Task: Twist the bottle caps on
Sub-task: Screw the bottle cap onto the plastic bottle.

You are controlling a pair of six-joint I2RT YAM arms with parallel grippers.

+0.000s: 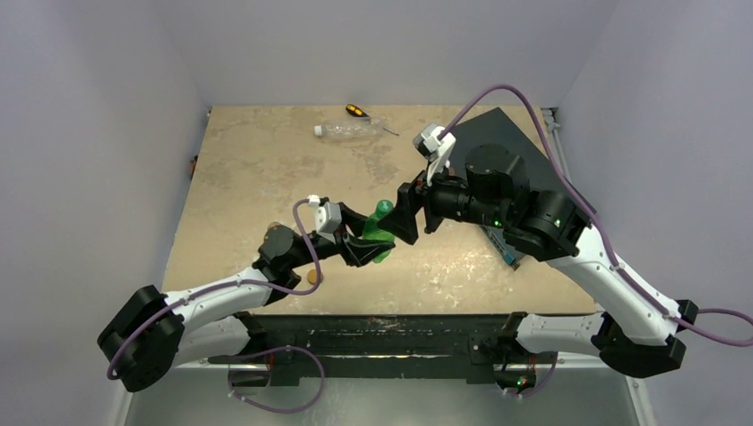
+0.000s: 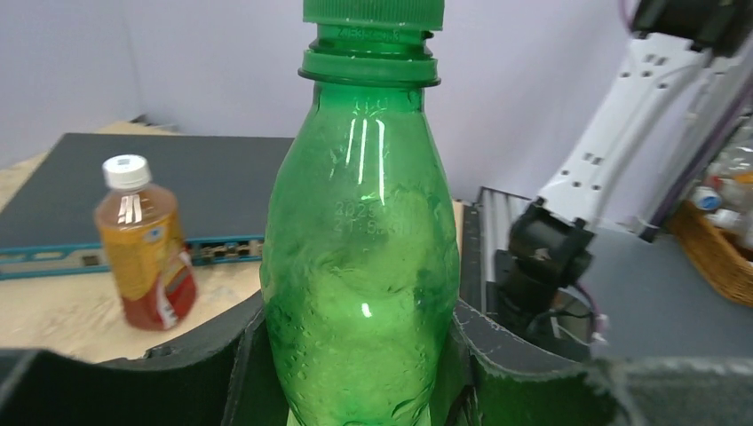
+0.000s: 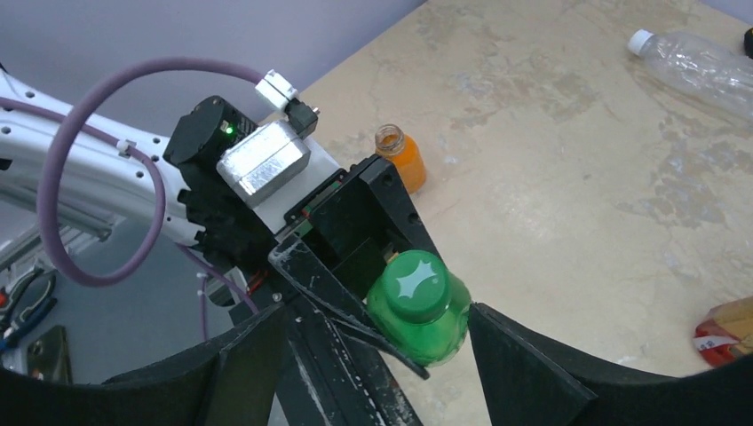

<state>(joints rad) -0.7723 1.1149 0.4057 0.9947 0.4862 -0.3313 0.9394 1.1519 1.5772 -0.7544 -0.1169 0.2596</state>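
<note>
Green bottle (image 2: 360,266): upright over the middle of the bench (image 1: 266,160), off the surface as far as the top view shows.
Left hand (image 1: 362,248): pinching the green bottle low on its body, one pad on each side.
Green cap (image 3: 416,284): on the neck, with a band of thread showing beneath it; probably not wound fully down.
Right hand (image 3: 391,355): spread wide just above, one finger on each side of the green cap, touching neither cap nor bottle.
Step in hand, by the look of it: closing on the cap for a turn.
Other bottles: amber bottle (image 2: 146,253) with a white cap standing by the dark mat; orange bottle (image 3: 397,158) with an open neck beyond the left hand; clear bottle (image 1: 351,130) with a white cap lying at the far edge.
Risk, slipping: with a grip this low on a smooth, rounded body, likely to spin with the cap instead of tightening.
Risk, crooked thread: an off-centre close could tilt the cap and jam it.
Risk, crushing: thin plastic, so a harder squeeze to stop the spin could dent it.
Risk, a knock: a finger catching the shoulder could lever the bottle out of the pinch.
</note>
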